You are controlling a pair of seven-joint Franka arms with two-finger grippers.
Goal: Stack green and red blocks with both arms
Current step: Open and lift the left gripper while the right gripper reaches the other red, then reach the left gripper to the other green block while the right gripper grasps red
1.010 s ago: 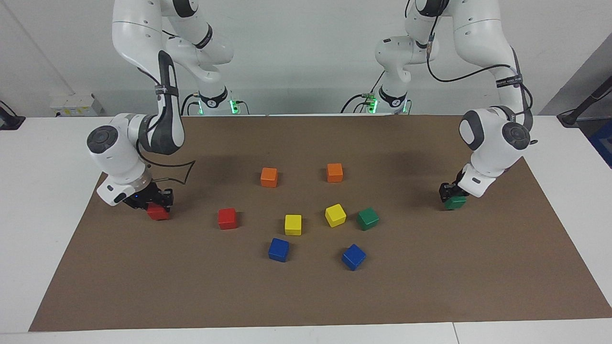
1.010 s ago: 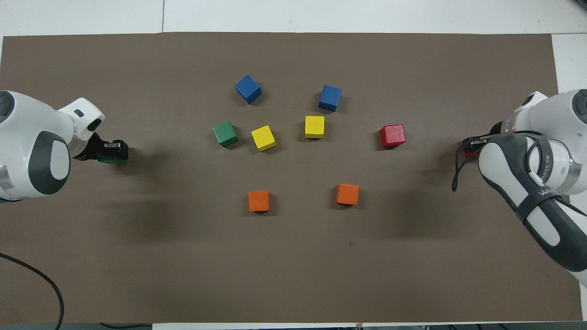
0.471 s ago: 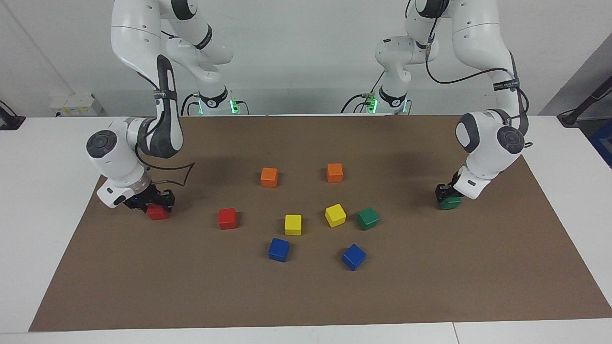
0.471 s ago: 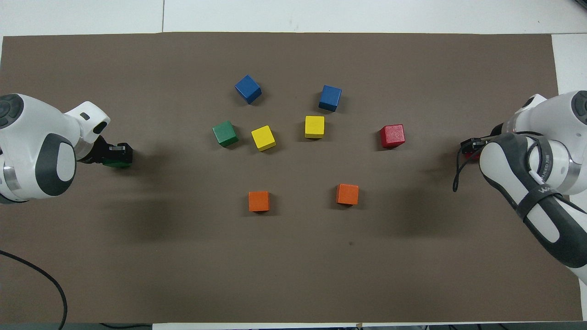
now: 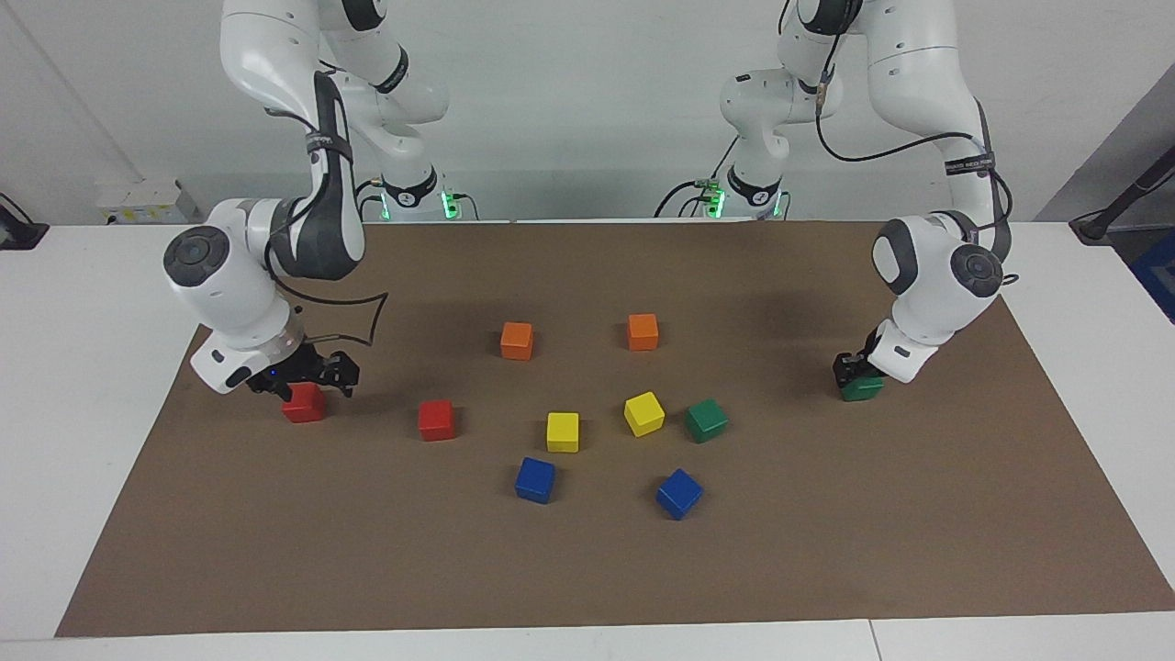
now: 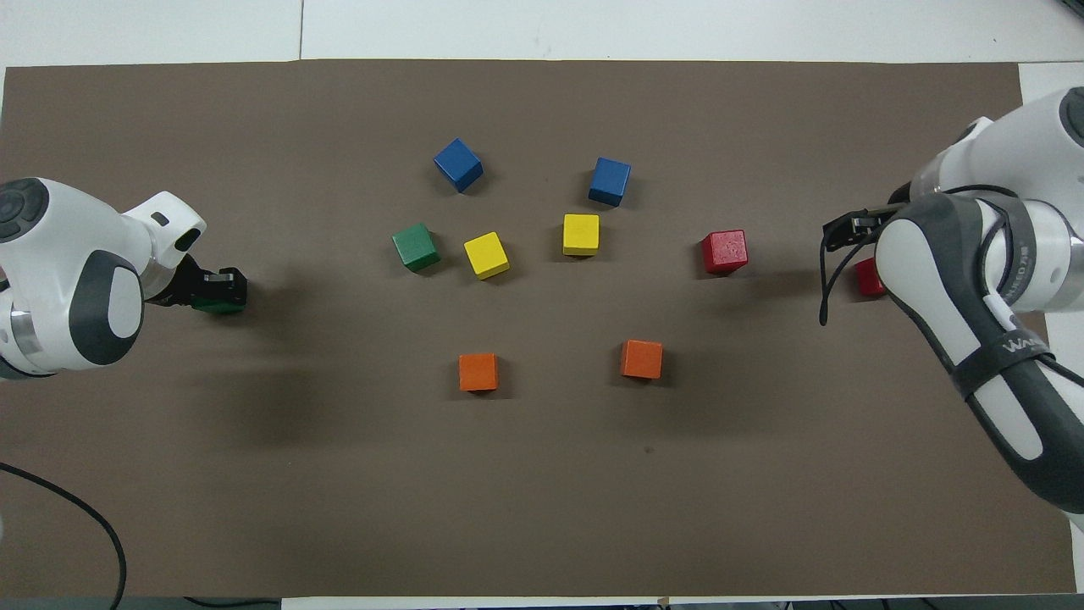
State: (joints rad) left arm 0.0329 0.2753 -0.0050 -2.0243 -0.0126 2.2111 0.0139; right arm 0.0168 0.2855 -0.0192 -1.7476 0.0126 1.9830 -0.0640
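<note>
Right gripper (image 5: 303,378) has let go and is lifting off the end red block (image 5: 304,402), jaws now spread wide just above it; that block is sitting on the mat (image 5: 587,569) at the right arm's end. Left gripper (image 5: 854,372) is staying clamped on the end green block (image 5: 864,388) at the left arm's end. Second red block (image 5: 437,420) and second green block (image 5: 706,420) are resting mid-mat, well apart, with yellow blocks (image 5: 563,431) between.
</note>
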